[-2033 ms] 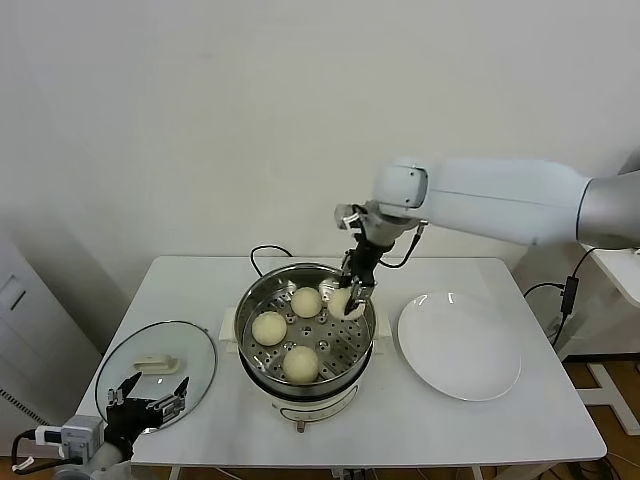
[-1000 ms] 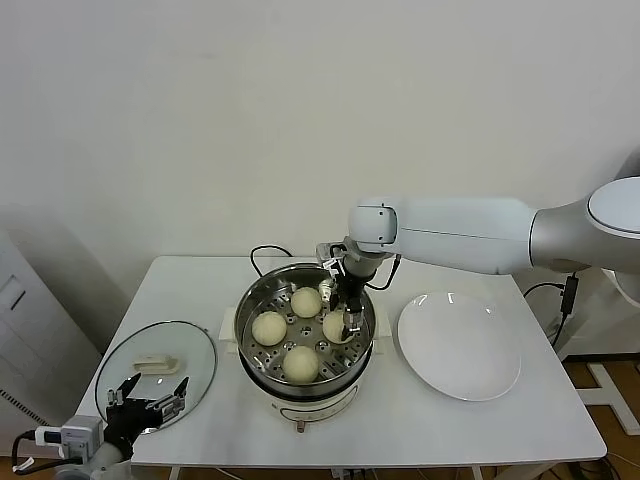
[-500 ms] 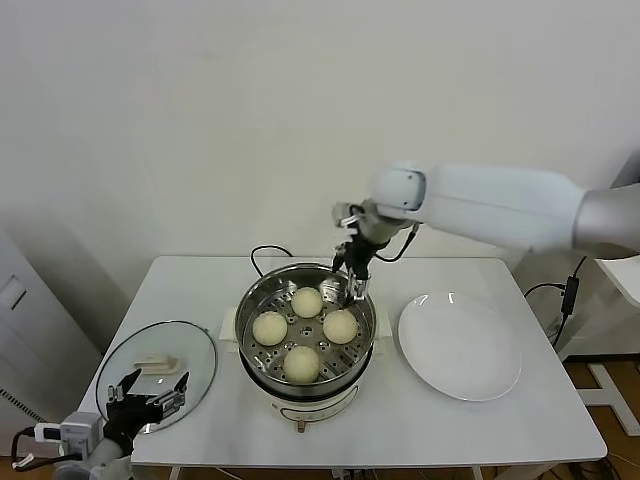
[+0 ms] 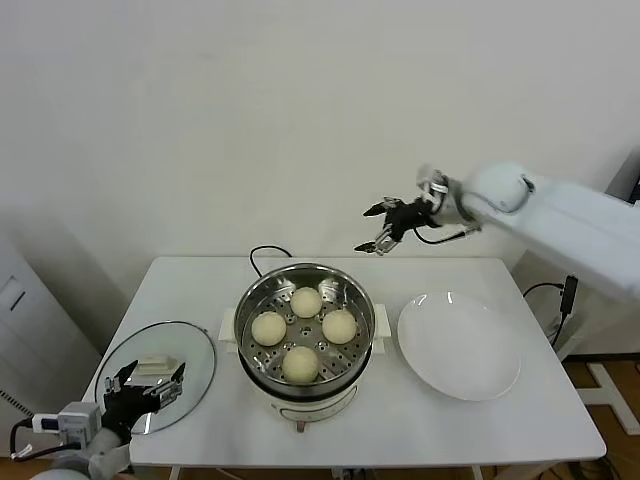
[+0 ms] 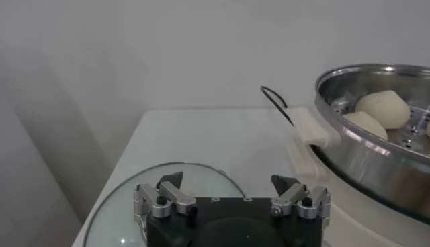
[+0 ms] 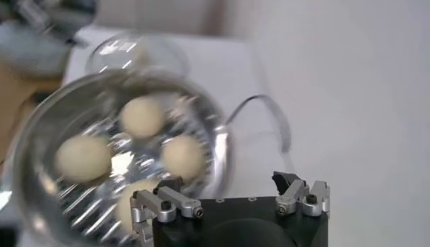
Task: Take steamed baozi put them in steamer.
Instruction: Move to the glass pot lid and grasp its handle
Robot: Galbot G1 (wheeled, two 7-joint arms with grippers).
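The shiny steamer (image 4: 250, 305) stands mid-table with a perforated tray inside. Several pale baozi lie on the tray: back (image 4: 306, 301), left (image 4: 269, 327), right (image 4: 339, 325), front (image 4: 300, 363). My right gripper (image 4: 379, 229) is open and empty, raised well above and behind the steamer's right side. In the right wrist view the steamer (image 6: 222, 161) and baozi (image 6: 142, 115) show below the open gripper (image 6: 228, 190). My left gripper (image 4: 142, 385) is open and parked low at the front left over the glass lid (image 4: 190, 350); it also shows in the left wrist view (image 5: 227, 182).
A flat white plate (image 4: 459, 346) lies right of the steamer. A black cord (image 4: 265, 253) runs behind the steamer. The glass lid (image 5: 127, 198) with a cream handle lies at the table's left.
My right gripper lowered a baozi into the right side of the steamer, let go, then rose up and away to the right, open. The left arm stayed parked.
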